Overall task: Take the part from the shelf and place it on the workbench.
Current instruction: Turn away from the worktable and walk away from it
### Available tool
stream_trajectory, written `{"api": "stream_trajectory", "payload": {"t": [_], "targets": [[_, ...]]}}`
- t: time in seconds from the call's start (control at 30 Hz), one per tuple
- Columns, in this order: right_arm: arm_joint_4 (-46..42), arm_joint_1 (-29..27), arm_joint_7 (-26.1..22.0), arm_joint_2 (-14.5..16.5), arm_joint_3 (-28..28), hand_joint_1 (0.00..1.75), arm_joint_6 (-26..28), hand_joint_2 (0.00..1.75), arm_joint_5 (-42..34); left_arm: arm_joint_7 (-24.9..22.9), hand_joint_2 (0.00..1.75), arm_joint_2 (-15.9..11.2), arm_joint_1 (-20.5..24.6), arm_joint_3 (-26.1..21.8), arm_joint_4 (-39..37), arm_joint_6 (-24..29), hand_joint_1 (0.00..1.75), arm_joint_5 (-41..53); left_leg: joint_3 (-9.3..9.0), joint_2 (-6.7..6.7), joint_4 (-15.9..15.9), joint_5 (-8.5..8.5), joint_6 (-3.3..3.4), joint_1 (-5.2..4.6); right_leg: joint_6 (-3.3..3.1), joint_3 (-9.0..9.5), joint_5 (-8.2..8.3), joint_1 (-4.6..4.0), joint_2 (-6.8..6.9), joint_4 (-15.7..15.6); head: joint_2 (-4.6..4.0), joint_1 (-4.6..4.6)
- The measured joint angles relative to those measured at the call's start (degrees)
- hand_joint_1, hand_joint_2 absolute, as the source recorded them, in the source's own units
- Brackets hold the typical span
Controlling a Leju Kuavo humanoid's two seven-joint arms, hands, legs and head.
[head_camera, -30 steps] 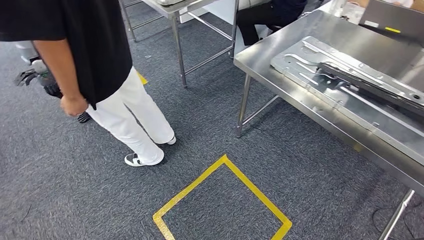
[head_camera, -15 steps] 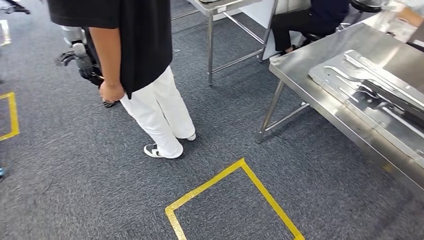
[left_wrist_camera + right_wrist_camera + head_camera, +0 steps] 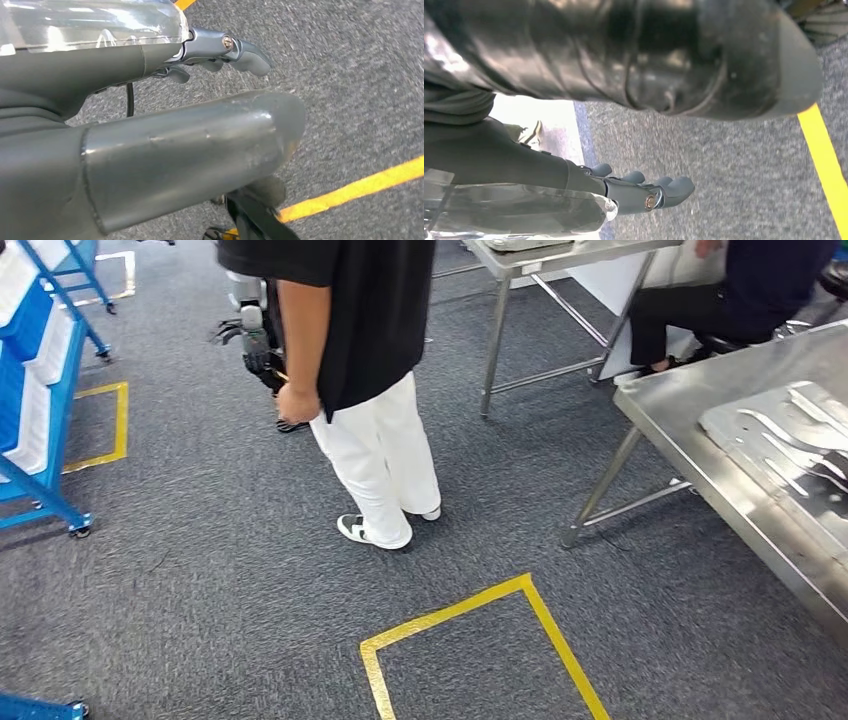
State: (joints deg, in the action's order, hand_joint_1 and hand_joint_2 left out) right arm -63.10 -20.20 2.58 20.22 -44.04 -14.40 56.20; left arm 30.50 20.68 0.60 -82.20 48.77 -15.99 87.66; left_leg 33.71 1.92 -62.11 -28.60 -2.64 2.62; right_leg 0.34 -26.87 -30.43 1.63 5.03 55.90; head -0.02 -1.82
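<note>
From the head view, a flat pressed metal part [image 3: 775, 440] is lying on the steel workbench [image 3: 700, 455] at the right side, close to its near edge, and no hand is touching it. At the far left a blue shelf [image 3: 40, 390] on small wheels is standing with white trays in it; what the trays are carrying I cannot tell. Between shelf and workbench a person [image 3: 350, 360] in a black shirt and white trousers is standing on the grey carpet [image 3: 200, 570], one arm hanging down. Half hidden behind this person, another robot's arm [image 3: 245, 335] with a dark hand is showing. In front of the person's shoes a square of yellow tape [image 3: 470, 600] is marking the floor. Behind, a seated person [image 3: 720, 295] in dark clothes is sitting beside a second steel table [image 3: 540, 260]. The wrist views are giving what the head view is not: the robot's own hands. The left hand [image 3: 165, 100] is hanging above the carpet, its thick thumb lying across the picture and its fingers [image 3: 247, 50] reaching out straight and loose, holding nothing. The right hand [image 3: 574, 175] is hanging in the same manner, its fingers [image 3: 676, 186] stretched out side by side with small gaps and nothing between them. Under each hand a yellow line is crossing the carpet.
</note>
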Motion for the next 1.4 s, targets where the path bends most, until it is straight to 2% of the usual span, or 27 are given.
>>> {"api": "stream_trajectory", "payload": {"t": [0.07, 0.13, 0.2, 0.27, 0.33, 0.37, 0.4, 0.47, 0.53, 0.6, 0.63, 0.67, 0.73, 0.8, 0.87, 0.9, 0.93, 1.0, 1.03, 1.07, 1.1, 1.17, 1.23, 1.3, 1.33, 1.37, 1.4], "targets": [[0.2, 0.0, 0.7, -0.1, 0.1, 0.0, 0.0, 0.0, -0.7, 0.0, 0.0, 0.2, 0.1, 0.0, 0.0, 0.0, 0.0, 0.2, -1.47, 0.7, 3.0, 0.58, 0.5, -0.07, 1.04, -0.05, -0.9, -0.09, 0.74, 1.0, 0.0, 0.08], [0.2, 0.0, 0.9, -0.1, 0.3, 0.0, -0.1, 0.0, -1.1, 0.0, 0.0, 0.1, 0.1, 0.0, 0.0, 0.0, 0.0, 0.3, -1.16, -0.28, 2.6, 0.4, 1.95, -0.5, 1.6, 0.17, -1.1, 0.09, 1.17, 1.0, 0.0, 0.17], [0.3, 0.0, 1.0, -0.1, 0.7, 0.0, -0.3, 0.0, -1.4, 0.1, 0.0, -0.1, -0.1, 0.0, 0.2, -0.1, 0.0, 0.6, -1.09, -1.07, 2.7, 0.52, 2.86, -0.74, 1.88, -0.08, -2.41, 0.48, -0.15, 2.2, 0.0, 0.17], [0.3, -0.2, 0.9, 0.0, 0.9, 0.0, -0.4, 0.0, -1.7, 0.2, 0.0, -0.1, 0.0, 0.0, 0.3, -0.2, 0.0, 0.8, -1.0, -1.95, 2.9, 0.81, 3.54, -1.05, 1.57, -2.65, -6.1, 0.42, -2.89, 7.8, 0.0, 0.18], [0.3, -0.5, 0.9, 0.0, 1.0, 0.0, -0.5, 0.0, -1.9, 0.3, 0.0, -0.1, 0.2, 0.0, 0.4, -0.3, 0.0, 0.9, -0.74, -3.17, 2.9, 1.0, 3.97, -1.66, 0.7, -6.76, -9.41, -0.2, -4.3, 15.7, 0.0, 0.18], [0.3, -0.6, 0.9, 0.0, 1.1, 0.0, -0.5, 0.0, -1.9, 0.3, 0.0, -0.1, 0.2, 0.0, 0.4, -0.3, 0.0, 0.9, -0.71, -3.93, 2.9, 1.03, 4.11, -2.0, 0.06, -8.13, -9.59, -0.71, -4.54, 18.0, 0.0, 0.18], [0.3, -0.6, 0.9, 0.0, 1.2, 0.0, -0.5, 0.0, -1.9, 0.3, 0.0, -0.1, 0.2, 0.0, 0.4, -0.3, 0.0, 0.9, -0.81, -4.74, 2.9, 1.02, 4.25, -2.33, -0.74, -8.51, -8.53, -1.35, -4.77, 18.1, 0.0, 0.18], [0.4, -0.6, 0.8, 0.0, 1.2, 0.0, -0.7, 0.0, -1.9, 0.2, 0.0, 0.0, 0.1, 0.0, 0.4, -0.4, 0.0, 0.8, -1.3, -6.38, 2.9, 0.97, 4.48, -2.82, -2.78, -6.53, -3.59, -3.02, -5.95, 12.4, 0.0, 0.16], [0.3, -0.7, 0.6, -0.2, 1.2, 0.0, -0.9, 0.0, -1.8, 0.1, 0.0, 0.2, 0.4, 0.0, 0.4, -0.4, 0.0, 0.7, -1.52, -7.78, 3.0, 0.95, 4.6, -2.92, -5.09, -4.0, 0.27, -4.36, -8.75, 5.5, 0.01, 0.1], [0.2, -0.9, 0.5, -0.3, 1.3, 0.0, -1.0, 0.0, -2.1, 0.0, 0.0, 0.4, 0.5, 0.0, 0.4, -0.4, 0.0, 0.6, -1.16, -9.19, 3.2, 1.22, 4.4, -2.63, -6.42, -3.22, 1.07, -4.85, -10.11, 2.6, 0.0, 0.09], [0.1, -0.9, 0.5, -0.3, 1.4, 0.0, -1.0, 0.0, -2.3, -0.1, 0.0, 0.4, 0.4, 0.0, 0.5, -0.4, 0.0, 0.6, -1.04, -9.98, 3.6, 1.49, 4.15, -2.55, -6.68, -3.0, 1.31, -4.8, -9.56, 1.8, 0.0, 0.13], [0.0, -0.9, 0.6, -0.3, 1.6, 0.0, -1.0, 0.0, -2.5, -0.1, 0.0, 0.4, 0.2, 0.0, 0.6, -0.5, 0.0, 0.6, -0.95, -9.78, 3.6, 1.62, 4.07, -2.58, -6.63, -2.52, 1.74, -4.6, -8.79, 0.8, 0.0, 0.12], [-0.1, -1.2, 0.6, -0.2, 1.9, 0.0, -1.1, 0.0, -3.0, 0.0, 0.0, 0.4, 0.0, 0.0, 0.8, -0.5, 0.0, 0.6, -0.17, -6.91, 1.8, 0.17, 3.7, -2.84, -6.39, -1.18, 2.7, -4.0, -7.17, -1.5, 0.0, 0.09], [-0.1, -1.7, 0.7, 0.0, 2.3, 0.0, -1.1, 0.0, -3.5, 0.0, 0.0, 0.2, 0.2, 0.0, 1.0, -0.5, 0.0, 0.5, 2.6, -3.63, -4.0, -3.57, 2.8, -2.64, -5.65, -0.48, 2.85, -3.52, -5.26, -2.4, 0.0, 0.06], [-0.1, -2.0, 0.9, 0.0, 2.6, 0.0, -1.1, 0.0, -3.9, 0.0, 0.0, 0.0, 0.4, 0.0, 1.2, -0.6, 0.0, 0.6, 5.32, -2.79, -9.6, -5.91, 1.52, -1.93, -4.71, -0.51, 2.32, -3.04, -3.16, -2.1, 0.01, 0.05], [-0.1, -2.0, 0.9, 0.1, 2.9, 0.0, -1.1, 0.0, -4.2, 0.0, 0.0, 0.0, 0.3, 0.0, 1.3, -0.7, 0.0, 0.7, 5.4, -2.51, -10.0, -5.54, 0.88, -1.52, -4.2, -0.55, 1.97, -2.72, -2.24, -1.7, 0.01, 0.06], [-0.1, -2.0, 1.0, 0.1, 3.1, 0.0, -1.0, 0.0, -4.4, 0.1, 0.0, -0.1, 0.2, 0.0, 1.4, -0.8, 0.0, 0.9, 4.33, -2.11, -8.2, -4.19, 0.22, -1.1, -3.63, -0.59, 1.56, -2.34, -1.44, -1.2, 0.0, 0.05], [-0.1, -2.0, 1.0, 0.1, 3.5, 0.0, -1.0, 0.0, -5.0, 0.3, 0.0, -0.1, 0.1, 0.0, 1.7, -1.0, 0.0, 1.1, 0.59, 0.12, -1.5, -0.99, -0.92, -0.44, -2.28, -0.79, 0.33, -1.83, -0.08, 0.4, 0.0, 0.01], [-0.1, -2.0, 1.0, 0.0, 3.7, 0.0, -0.9, 0.0, -5.2, 0.4, 0.0, -0.1, 0.2, 0.0, 1.9, -1.2, 0.0, 1.2, -0.69, 1.14, 0.8, -0.09, -0.84, -0.3, -1.63, -0.9, -0.37, -1.73, 0.51, 1.3, 0.0, 0.05], [-0.2, -2.0, 1.1, 0.0, 3.8, 0.0, -0.9, 0.0, -5.3, 0.4, 0.0, 0.0, 0.2, 0.0, 2.0, -1.3, 0.0, 1.2, -1.21, 1.82, 1.8, 0.21, -0.35, -0.34, -1.09, -0.95, -0.94, -1.79, 1.03, 2.1, 0.01, 0.13], [-0.2, -2.0, 1.1, 0.0, 4.0, 0.0, -0.9, 0.0, -5.4, 0.4, 0.0, 0.0, 0.2, 0.0, 2.2, -1.4, 0.0, 1.3, -0.94, 1.86, 1.6, 0.07, 0.44, -0.51, -0.72, -0.91, -1.28, -1.86, 1.49, 2.4, 0.01, 0.2], [-0.2, -1.9, 1.1, 0.1, 4.4, 0.0, -0.8, 0.0, -5.4, 0.5, 0.0, -0.1, 0.1, 0.0, 2.4, -1.4, 0.0, 1.3, -0.66, 0.71, 1.7, 0.22, 1.83, -0.63, -0.16, -0.67, -1.66, -1.57, 1.85, 2.7, 0.01, 0.33], [-0.2, -1.9, 1.1, 0.1, 4.6, 0.0, -0.8, 0.0, -5.6, 0.6, 0.0, -0.1, 0.1, 0.0, 2.6, -1.4, 0.0, 1.4, -0.5, -0.32, 1.9, 0.57, 2.67, -0.63, 0.28, -1.41, -3.72, -1.12, -0.51, 4.8, 0.01, 0.32], [-0.2, -2.1, 1.1, 0.1, 4.8, 0.0, -0.7, 0.0, -6.1, 0.8, 0.0, -0.1, 0.3, 0.0, 2.9, -1.4, 0.0, 1.6, -0.17, -1.49, 2.0, 0.89, 3.27, -0.91, 0.35, -4.29, -7.79, -0.91, -3.64, 11.2, 0.02, 0.33], [-0.2, -2.2, 1.1, 0.1, 4.9, 0.0, -0.6, 0.0, -6.5, 0.9, 0.0, -0.2, 0.4, 0.0, 3.0, -1.4, 0.0, 1.8, 0.04, -2.16, 2.0, 1.02, 3.46, -1.12, 0.21, -6.09, -9.43, -0.9, -4.33, 14.9, 0.01, 0.34], [-0.1, -2.2, 1.1, 0.1, 5.0, 0.0, -0.4, 0.0, -6.9, 1.0, 0.0, -0.2, 0.4, 0.0, 3.1, -1.4, 0.0, 2.0, 0.18, -2.91, 2.0, 1.11, 3.59, -1.31, 0.03, -7.42, -10.08, -0.92, -4.65, 17.6, 0.02, 0.33], [0.0, -2.3, 1.0, 0.1, 5.2, 0.0, -0.1, 0.0, -7.2, 1.0, 0.0, -0.2, 0.4, 0.0, 3.2, -1.4, 0.0, 2.1, 0.25, -3.7, 2.0, 1.18, 3.64, -1.45, -0.22, -7.88, -9.49, -0.95, -4.84, 18.3, 0.01, 0.33]]}}
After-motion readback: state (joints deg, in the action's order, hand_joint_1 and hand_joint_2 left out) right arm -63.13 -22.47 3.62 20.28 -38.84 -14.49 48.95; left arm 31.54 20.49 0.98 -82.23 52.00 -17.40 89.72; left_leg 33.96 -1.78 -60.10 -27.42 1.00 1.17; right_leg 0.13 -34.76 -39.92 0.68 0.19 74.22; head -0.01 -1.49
